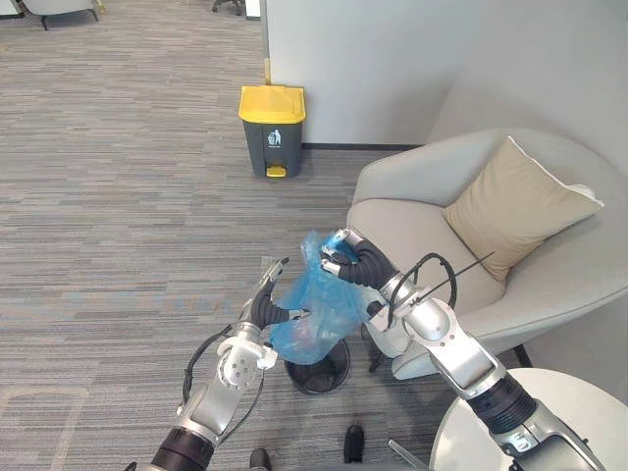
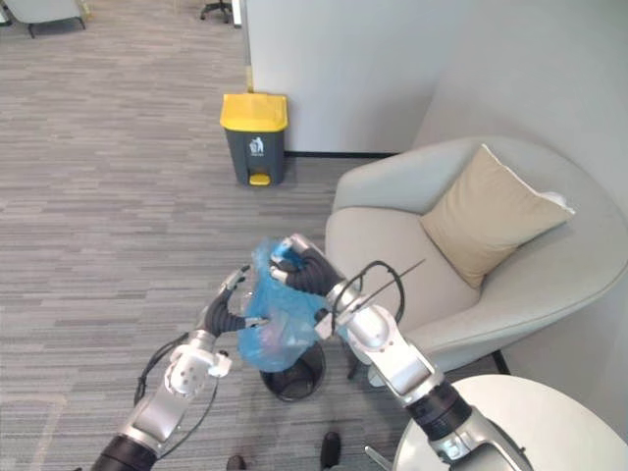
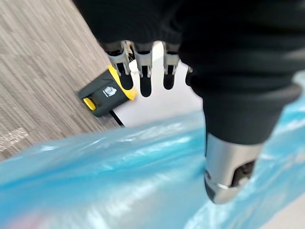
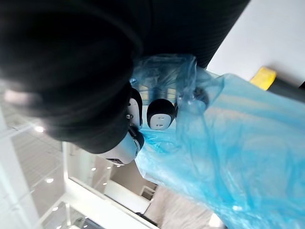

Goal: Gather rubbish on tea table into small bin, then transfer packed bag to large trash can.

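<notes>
The right robot hand (image 1: 343, 260) is clenched around the bunched neck of the blue bag (image 1: 319, 304), a thin, crinkled, see-through plastic sack. The left robot hand (image 1: 263, 306) is released, its fingers straight and its thumb lying against the bag's side. The bag hangs between the two hands, its rounded bottom at the mouth of the small bin (image 1: 324, 378), a black round mesh basket on the floor. Farther off, by the wall, stands the large trash can (image 1: 272, 130), dark grey and boxy with a yellow lid, a yellow pedal and a white litter pictogram. A pale, curved armchair (image 1: 412, 216) holds a beige square cushion (image 1: 520, 201). The round white tabletop (image 1: 589, 402) shows nearby, above the striped grey carpet (image 1: 118, 196).
</notes>
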Motion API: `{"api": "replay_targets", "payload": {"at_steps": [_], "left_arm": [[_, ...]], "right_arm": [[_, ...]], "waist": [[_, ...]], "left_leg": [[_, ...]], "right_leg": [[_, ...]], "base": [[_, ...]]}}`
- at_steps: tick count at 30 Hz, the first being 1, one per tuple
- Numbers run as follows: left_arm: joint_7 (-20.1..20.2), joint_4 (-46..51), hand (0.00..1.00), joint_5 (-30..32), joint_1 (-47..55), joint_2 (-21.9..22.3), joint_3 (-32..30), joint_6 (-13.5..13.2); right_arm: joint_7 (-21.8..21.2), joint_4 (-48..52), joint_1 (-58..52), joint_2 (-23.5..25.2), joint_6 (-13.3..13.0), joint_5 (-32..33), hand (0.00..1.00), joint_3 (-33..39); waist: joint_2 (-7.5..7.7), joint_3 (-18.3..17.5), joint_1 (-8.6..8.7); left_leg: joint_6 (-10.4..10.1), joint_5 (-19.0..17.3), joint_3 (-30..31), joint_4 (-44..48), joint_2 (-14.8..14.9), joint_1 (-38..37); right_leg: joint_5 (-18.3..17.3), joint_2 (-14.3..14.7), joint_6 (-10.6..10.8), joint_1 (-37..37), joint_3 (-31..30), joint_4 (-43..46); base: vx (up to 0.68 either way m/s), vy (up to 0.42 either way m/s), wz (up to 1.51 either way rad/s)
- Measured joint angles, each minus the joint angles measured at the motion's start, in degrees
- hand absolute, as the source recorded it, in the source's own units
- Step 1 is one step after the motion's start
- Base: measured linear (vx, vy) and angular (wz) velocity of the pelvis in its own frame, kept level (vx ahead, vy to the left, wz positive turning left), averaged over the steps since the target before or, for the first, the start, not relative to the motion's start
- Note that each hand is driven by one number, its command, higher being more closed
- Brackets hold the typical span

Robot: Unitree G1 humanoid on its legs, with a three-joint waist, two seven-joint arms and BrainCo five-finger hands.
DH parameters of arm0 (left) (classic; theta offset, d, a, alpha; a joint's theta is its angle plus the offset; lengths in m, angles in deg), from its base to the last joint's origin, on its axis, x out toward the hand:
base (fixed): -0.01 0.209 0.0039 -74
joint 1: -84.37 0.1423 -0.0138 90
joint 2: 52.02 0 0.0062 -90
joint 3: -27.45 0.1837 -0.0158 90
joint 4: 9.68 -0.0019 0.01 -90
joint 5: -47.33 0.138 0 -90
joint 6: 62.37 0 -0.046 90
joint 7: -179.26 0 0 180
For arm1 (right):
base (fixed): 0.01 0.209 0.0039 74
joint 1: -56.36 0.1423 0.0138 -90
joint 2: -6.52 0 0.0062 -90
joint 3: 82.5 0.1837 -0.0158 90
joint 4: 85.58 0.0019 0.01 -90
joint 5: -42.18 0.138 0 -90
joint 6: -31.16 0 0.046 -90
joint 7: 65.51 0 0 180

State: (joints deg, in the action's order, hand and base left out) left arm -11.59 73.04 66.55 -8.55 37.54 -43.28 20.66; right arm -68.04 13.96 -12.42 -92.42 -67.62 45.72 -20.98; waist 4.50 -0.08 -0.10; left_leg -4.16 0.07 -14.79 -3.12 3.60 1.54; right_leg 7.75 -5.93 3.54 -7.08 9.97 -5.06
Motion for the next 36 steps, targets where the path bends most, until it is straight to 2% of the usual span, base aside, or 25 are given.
{"api": "replay_targets", "payload": {"at_steps": [6,11,19,27,28,36], "left_arm": [[0.04,-0.21,0.00,0.95,-1.35,1.57,0.35,0.07],[0.11,-3.08,0.00,0.20,-1.50,4.20,1.02,0.12],[1.03,-7.27,0.00,-1.57,-1.47,6.38,2.50,0.43],[-0.32,-12.20,0.00,-1.69,-2.04,7.48,2.39,1.29],[-0.52,-13.05,1.00,-1.48,-2.05,7.77,2.35,1.52],[-2.99,-15.54,1.00,-1.34,-3.37,8.42,2.36,2.62]], "right_arm": [[-0.65,1.38,0.58,0.90,-0.12,1.51,1.00,-1.61],[-0.97,1.36,1.90,4.97,0.02,1.50,1.00,-3.92],[-0.96,1.03,2.19,6.83,0.54,1.50,1.00,-5.40],[-0.96,1.00,3.52,8.89,1.59,1.64,1.00,-6.08],[-0.96,1.00,3.59,9.70,1.59,2.15,1.00,-6.09],[-1.00,1.01,5.71,11.91,1.58,6.12,1.00,-8.15]], "waist": [[0.19,-0.77,0.24],[0.24,-0.99,0.23],[0.35,-1.11,0.34],[0.44,-1.17,0.47],[0.58,-1.27,0.50],[1.53,-1.92,1.00]], "left_leg": [[0.02,-0.02,-0.33,-0.89,-0.19,-0.70],[0.05,-0.04,-0.54,-1.05,-0.21,-0.86],[0.04,-0.05,-0.71,-0.79,0.09,-0.48],[0.03,-0.03,-1.25,-0.79,-0.02,-0.46],[0.03,-0.04,-1.26,-0.79,-0.04,-0.48],[0.04,-0.05,-1.27,-0.78,0.18,-0.53]], "right_leg": [[0.02,-0.01,0.03,0.07,-0.11,0.01],[0.03,-0.02,0.04,0.06,-0.50,0.01],[0.05,0.00,-0.01,-0.42,-1.51,0.00],[0.16,0.16,-0.15,-0.76,-2.08,0.00],[0.17,0.17,-0.15,-0.76,-2.10,0.00],[0.21,0.17,-0.20,-0.71,-2.26,0.00]], "base": [[0.03,-0.004,-0.03],[0.00,-0.004,-0.01],[-0.02,-0.015,-0.02],[0.00,-0.009,-0.03],[0.00,0.000,0.00],[0.00,0.000,0.00]]}}
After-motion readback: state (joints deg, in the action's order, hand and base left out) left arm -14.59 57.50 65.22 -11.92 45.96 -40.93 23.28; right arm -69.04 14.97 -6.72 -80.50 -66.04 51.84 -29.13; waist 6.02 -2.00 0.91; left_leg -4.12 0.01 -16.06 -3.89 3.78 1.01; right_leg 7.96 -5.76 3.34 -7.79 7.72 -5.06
